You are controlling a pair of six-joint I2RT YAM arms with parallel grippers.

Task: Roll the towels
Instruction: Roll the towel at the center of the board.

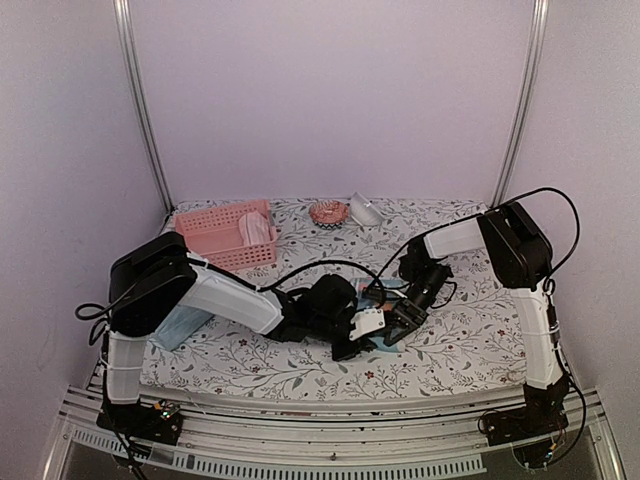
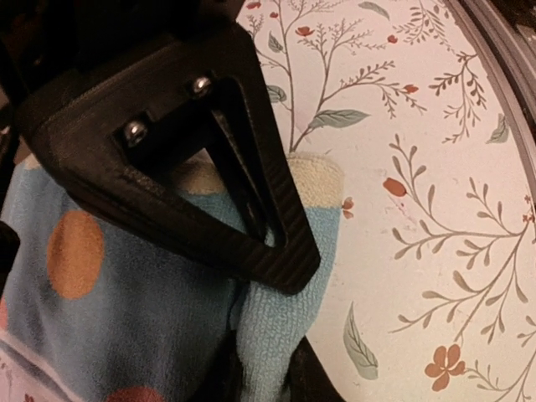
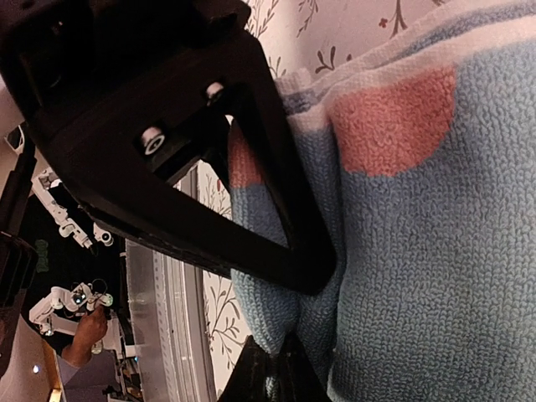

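The light blue towel with orange dots (image 1: 386,342) lies bunched at the table's middle front, between both grippers. My left gripper (image 1: 358,334) comes from the left and is closing on a fold of its edge; the left wrist view shows the blue terry fold (image 2: 276,335) between the fingers (image 2: 285,251). My right gripper (image 1: 403,321) comes from the right and is shut on another fold of that towel (image 3: 419,251), with cloth squeezed between its fingertips (image 3: 311,266). A pale teal towel (image 1: 180,325) lies at the left, partly under the left arm. A pink towel (image 1: 256,228) sits in the basket.
A pink perforated basket (image 1: 215,232) stands at the back left. A small orange-patterned item (image 1: 327,212) and a white object (image 1: 365,210) rest at the back middle. The floral table cover (image 1: 470,330) ends at a metal rail along the front edge (image 1: 330,412).
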